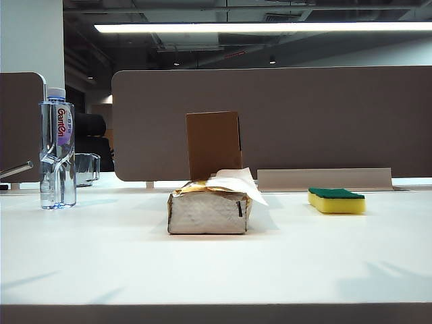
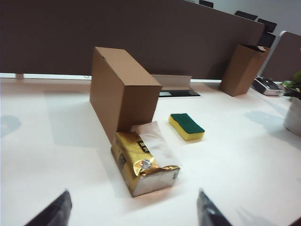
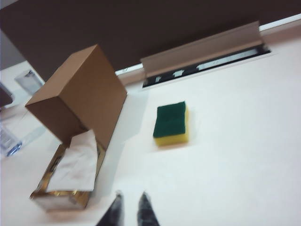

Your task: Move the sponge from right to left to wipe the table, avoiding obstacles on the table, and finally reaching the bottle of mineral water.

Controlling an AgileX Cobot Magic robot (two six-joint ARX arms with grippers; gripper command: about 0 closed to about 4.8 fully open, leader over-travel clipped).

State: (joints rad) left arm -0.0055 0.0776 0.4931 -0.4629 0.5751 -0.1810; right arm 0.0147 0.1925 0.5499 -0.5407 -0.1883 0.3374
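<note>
The yellow sponge [image 1: 336, 200] [image 2: 186, 126] [image 3: 172, 123], green layer up, lies flat on the right of the white table [image 1: 216, 270]. In the middle stands the brown cardboard box [image 1: 213, 143] [image 2: 122, 92] [image 3: 77, 101], with the silvery tissue pack [image 1: 208, 209] [image 2: 143, 162] [image 3: 68, 174] right in front of it. The bottle of mineral water [image 1: 57, 148] stands upright at the far left. Neither gripper shows in the exterior view. My left gripper [image 2: 133, 194] is wide open and empty, short of the tissue pack. My right gripper [image 3: 130, 194] has its tips slightly apart and empty, short of the sponge.
A clear glass cup [image 1: 86, 169] stands just behind the bottle. A brown partition [image 1: 304, 121] and a cable trough [image 1: 324, 179] run along the table's far edge. In the left wrist view, a second cardboard box [image 2: 244, 68] and a plant pot [image 2: 294, 108] stand beyond the sponge.
</note>
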